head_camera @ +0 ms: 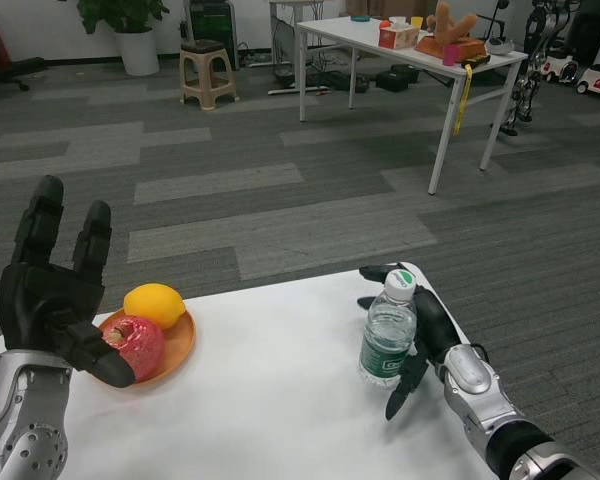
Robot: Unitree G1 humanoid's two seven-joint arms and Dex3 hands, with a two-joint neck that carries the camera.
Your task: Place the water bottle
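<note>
We see the right hand (417,330) wrapped around the clear plastic water bottle (388,342), white-capped and green-labelled, which stands upright with its base on or just above the white tabletop (280,400); contact cannot be confirmed. We judge placement nearly complete: only release and withdrawal remain. The label's writing is too small to read. Well apart to the left, the left hand (52,300) is raised, fingers spread, holding nothing, just beside an orange plate (180,352) bearing a yellow lemon (154,304) and a red apple (135,344).
</note>
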